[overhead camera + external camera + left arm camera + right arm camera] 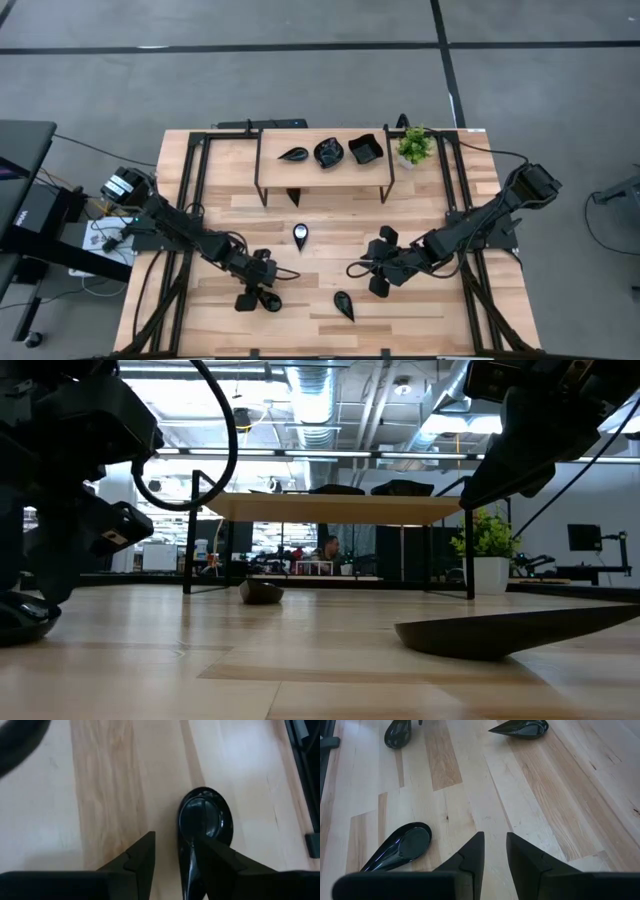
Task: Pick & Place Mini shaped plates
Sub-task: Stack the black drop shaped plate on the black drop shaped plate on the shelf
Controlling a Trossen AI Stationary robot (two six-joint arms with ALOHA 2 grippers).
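As the left gripper stands: the left gripper (174, 840) is low over the front left of the table (440, 310), its fingers parted and clamped on nothing.
Plate at the left gripper: a glossy black teardrop plate (207, 817) lies flat on the wood. Its round bowl is just ahead of the fingertips, and its narrow tail runs back into the gap, close against one finger.
Step in hand: by my judgement, taking hold of this plate in order to move it.
How to do it well: centre the gap on the tail so both fingers meet it together. A one-sided touch would likely spin so slick a dish. Go down until the tips are beside the rim, close gently, and lift straight up.
Risk: the glaze looks slippery and the tail is thin, so a grip near its very tip may let the bowl droop or slide out.
Right gripper: the right gripper (495, 837) waits over the front right of the table, its fingers narrowly apart and empty. Another teardrop plate (402, 845) lies just beside it, untouched.
Other plates: one (301, 235) lies mid-table and one (344, 305) farther back, partly under the shelf's front edge.
Shelf: the raised shelf (320, 175) at the back carries three plates. A potted plant (414, 145) stands near its right end.
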